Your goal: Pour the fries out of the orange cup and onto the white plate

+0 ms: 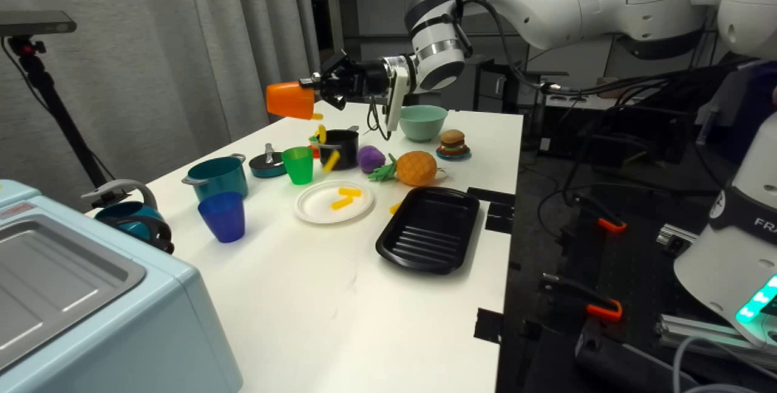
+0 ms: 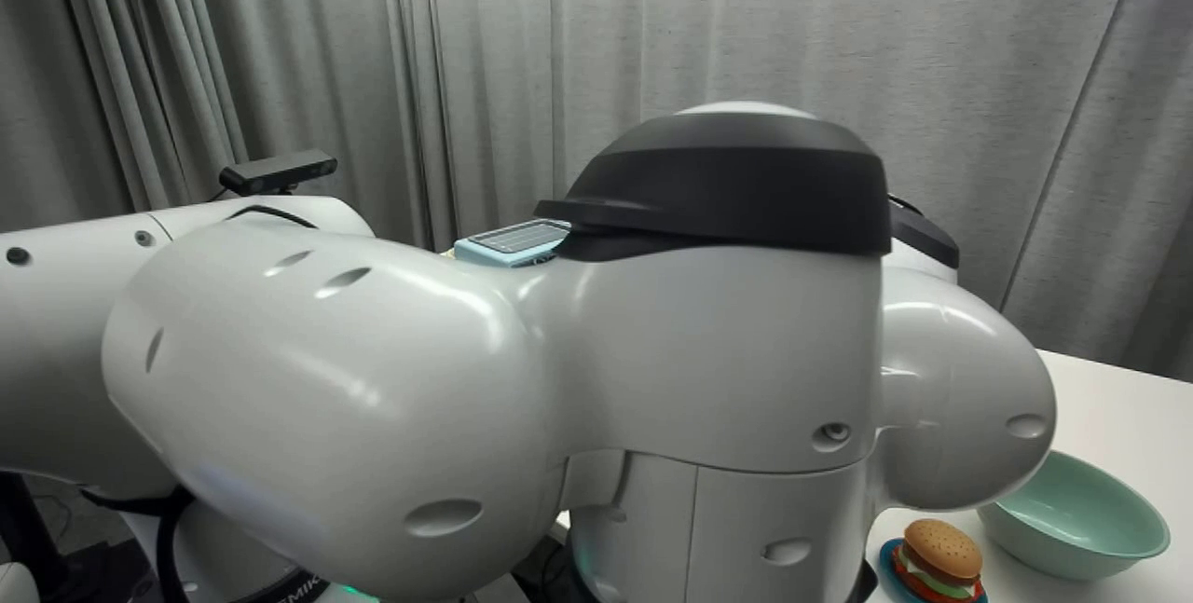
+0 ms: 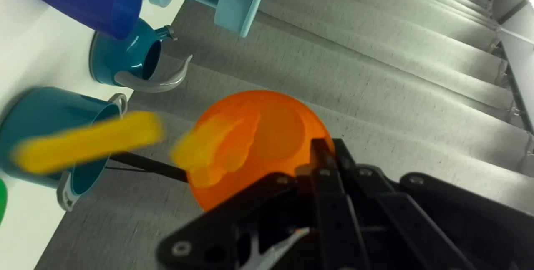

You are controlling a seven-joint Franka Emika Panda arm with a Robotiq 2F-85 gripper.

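Note:
My gripper (image 3: 333,148) is shut on the wall of the orange cup (image 1: 285,100), one finger inside the rim and one outside. The cup is held on its side above the table, its mouth low toward the arm. Blurred fries (image 1: 331,161) are in mid-air below it, and in the wrist view a falling fry (image 3: 87,142) crosses the left side. More yellow pieces (image 3: 204,145) show at the cup's mouth. Two fries (image 1: 342,203) lie on the white plate (image 1: 312,206). Another fry (image 1: 395,207) rests on the table beside the black tray. The arm hides cup and plate in an exterior view.
Around the plate stand a green cup (image 1: 298,166), a blue cup (image 1: 224,218), a teal pot (image 1: 218,177), a black pot (image 1: 341,150), a toy pineapple (image 1: 416,168) and the black tray (image 1: 430,229). Farther off are a mint bowl (image 1: 423,121) and a burger (image 1: 453,143).

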